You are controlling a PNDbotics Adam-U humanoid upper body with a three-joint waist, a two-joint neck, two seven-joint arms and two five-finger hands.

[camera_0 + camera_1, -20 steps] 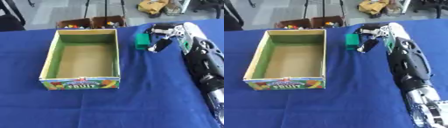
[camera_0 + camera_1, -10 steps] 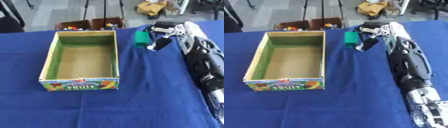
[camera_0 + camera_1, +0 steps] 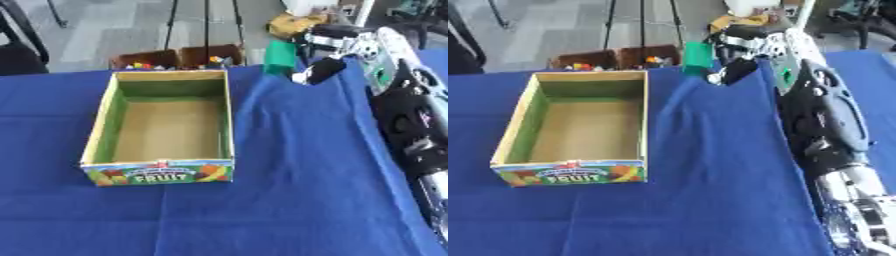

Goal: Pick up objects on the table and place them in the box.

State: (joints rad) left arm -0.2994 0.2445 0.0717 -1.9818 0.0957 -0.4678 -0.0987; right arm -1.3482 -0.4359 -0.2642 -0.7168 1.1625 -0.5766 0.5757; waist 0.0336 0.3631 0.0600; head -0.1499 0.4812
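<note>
Nearest us: open cardboard fruit box (image 3: pixel 166 125) on blue tablecloth (image 3: pixel 289 190), well to left of fingers and nearer than them. Further back, our right hand (image 3: pixel 337 42) at table's far edge, fingers (image 3: pixel 317 70) curled round green block (image 3: pixel 280 53); block sits just left of fingertips, raised off cloth.

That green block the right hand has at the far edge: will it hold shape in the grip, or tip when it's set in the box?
The small green rectangular block looks flat-faced, so probably stiff. It appears lifted in the right hand, so likely light. Flat sides should not roll in the open cardboard fruit box, though it might topple if set on end.
</note>
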